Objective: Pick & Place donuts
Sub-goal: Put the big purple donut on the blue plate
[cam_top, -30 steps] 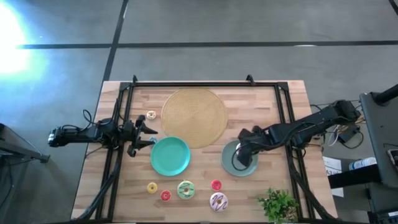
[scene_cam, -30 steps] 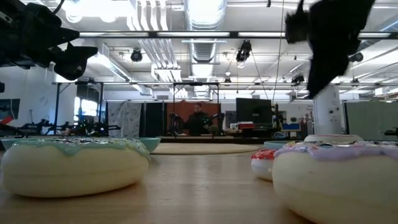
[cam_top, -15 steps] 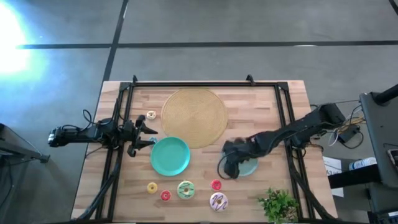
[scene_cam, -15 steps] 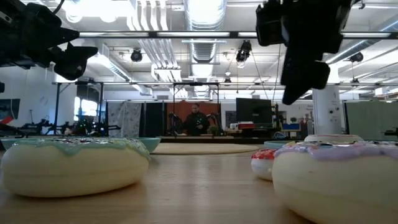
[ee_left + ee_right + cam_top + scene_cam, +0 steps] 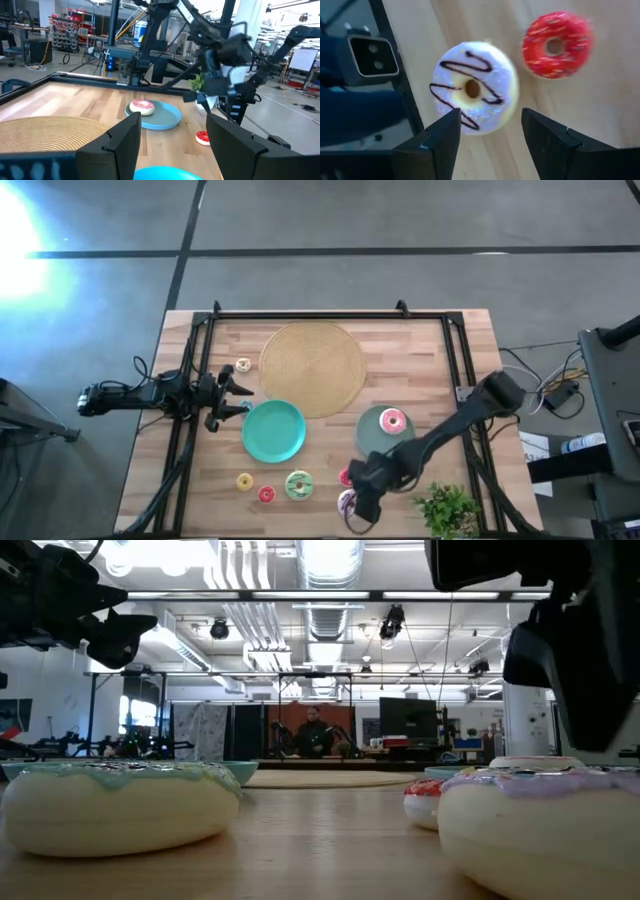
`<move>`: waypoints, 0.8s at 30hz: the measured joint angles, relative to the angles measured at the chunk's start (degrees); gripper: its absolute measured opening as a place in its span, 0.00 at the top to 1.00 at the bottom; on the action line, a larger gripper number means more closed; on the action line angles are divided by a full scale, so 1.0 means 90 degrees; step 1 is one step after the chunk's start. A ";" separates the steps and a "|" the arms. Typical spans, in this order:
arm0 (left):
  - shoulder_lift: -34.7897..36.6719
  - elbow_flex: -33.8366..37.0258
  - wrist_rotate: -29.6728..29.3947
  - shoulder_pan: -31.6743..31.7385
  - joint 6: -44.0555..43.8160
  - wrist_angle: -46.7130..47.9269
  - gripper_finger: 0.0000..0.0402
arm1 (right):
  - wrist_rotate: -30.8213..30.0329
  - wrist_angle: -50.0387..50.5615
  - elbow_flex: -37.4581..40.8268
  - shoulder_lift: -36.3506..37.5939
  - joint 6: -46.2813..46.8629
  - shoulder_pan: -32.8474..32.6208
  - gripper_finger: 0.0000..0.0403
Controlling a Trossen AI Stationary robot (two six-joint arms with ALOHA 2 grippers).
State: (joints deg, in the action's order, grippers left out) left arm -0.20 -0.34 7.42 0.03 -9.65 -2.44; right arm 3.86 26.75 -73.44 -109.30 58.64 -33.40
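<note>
My right gripper [image 5: 489,142] is open and hovers above the white-pink donut with dark drizzle [image 5: 472,89], near the table's near edge [image 5: 358,498]; its fingers stand apart from the donut. A red donut [image 5: 555,45] lies beside it. A pink donut [image 5: 392,420] rests flat on the grey-green plate [image 5: 372,442]. Green [image 5: 298,484], yellow [image 5: 244,481] and a second red donut [image 5: 266,495] lie on the wood. A cream donut [image 5: 243,366] lies by the woven disc. My left gripper [image 5: 236,394] waits open at the left, level above the table.
A teal plate [image 5: 273,430] sits at the table's middle and a large tan woven disc [image 5: 312,368] behind it. A small green plant [image 5: 447,510] stands at the near right corner. Black frame rails [image 5: 468,380] run along the table's sides. A person stands far off in the room [image 5: 316,732].
My right gripper has swung from above the grey-green plate toward the table's near edge and now stands over the white-pink donut. The pink donut now shows lying on the plate where the gripper had been.
</note>
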 joint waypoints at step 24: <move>0.0002 0.0000 -0.0005 0.0000 0.0000 0.0022 0.50 | -0.1208 0.0284 -0.0632 -0.1081 0.0308 -0.0417 0.74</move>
State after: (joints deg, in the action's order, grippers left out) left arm -0.19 -0.34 7.38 0.03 -9.65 -2.24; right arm -7.01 29.30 -79.13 -119.02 61.41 -37.15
